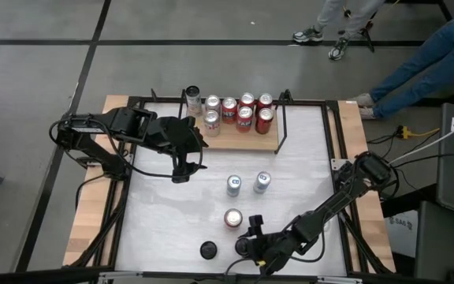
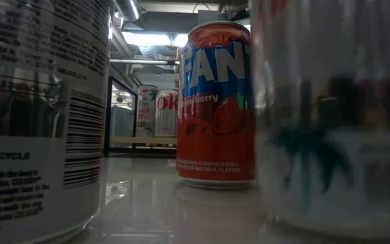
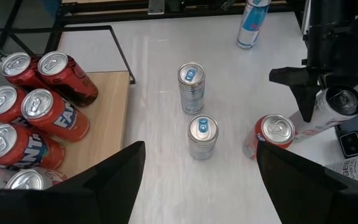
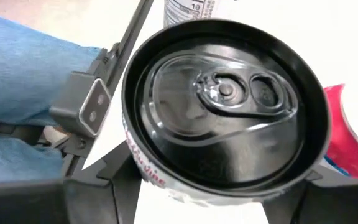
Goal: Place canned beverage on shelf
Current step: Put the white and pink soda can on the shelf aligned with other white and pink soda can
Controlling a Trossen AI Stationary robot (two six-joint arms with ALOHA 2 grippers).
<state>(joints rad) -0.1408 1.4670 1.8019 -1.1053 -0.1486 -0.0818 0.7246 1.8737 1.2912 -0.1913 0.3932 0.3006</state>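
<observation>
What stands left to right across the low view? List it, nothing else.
White can with a barcode → two far cans → red strawberry soda can → blurred can.

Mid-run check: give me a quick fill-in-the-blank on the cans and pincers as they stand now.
1. The left pincer is ___ and holds nothing.
2. The can at the right pincer has a ___ top.
3. ___ blue-topped cans stand on the table between the shelf and the lone red can.

Missing words: open; black; Two
</observation>
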